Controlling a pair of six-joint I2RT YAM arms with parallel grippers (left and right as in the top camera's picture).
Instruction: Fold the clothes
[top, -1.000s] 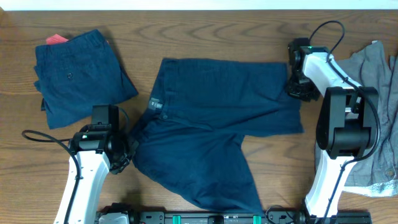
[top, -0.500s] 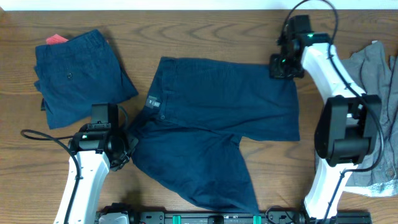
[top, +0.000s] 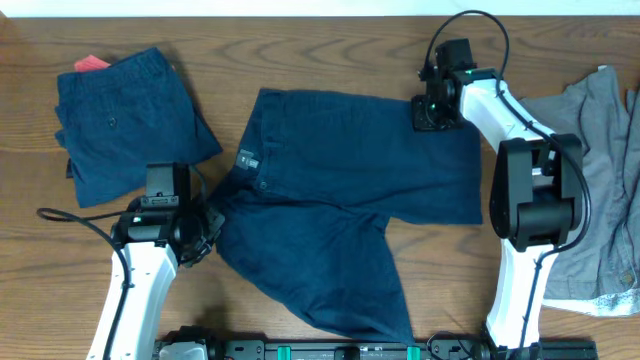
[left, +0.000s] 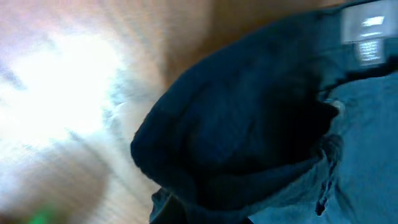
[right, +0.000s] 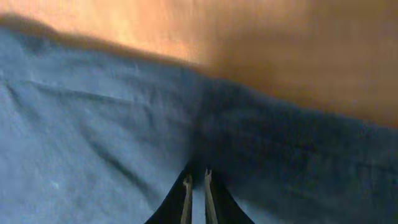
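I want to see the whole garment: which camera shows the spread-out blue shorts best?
Overhead: the blue shorts lie wholly in frame, both legs and waistband. The left wrist view shows only a blurred bunched fold with a label; the right wrist, a creased patch by one edge.

Left claw (top: 205, 233): low, angled inward, grip unclear.
Right claw (right: 196, 185): reached far forward, fingers pinched nearly together.

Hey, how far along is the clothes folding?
One pair of dark navy shorts lies folded top left. In hand: a second navy pair, spread open, right gripper sliding over it near its far hem, left gripper at its waistband. Left: folding it, then the crumpled grey garment.
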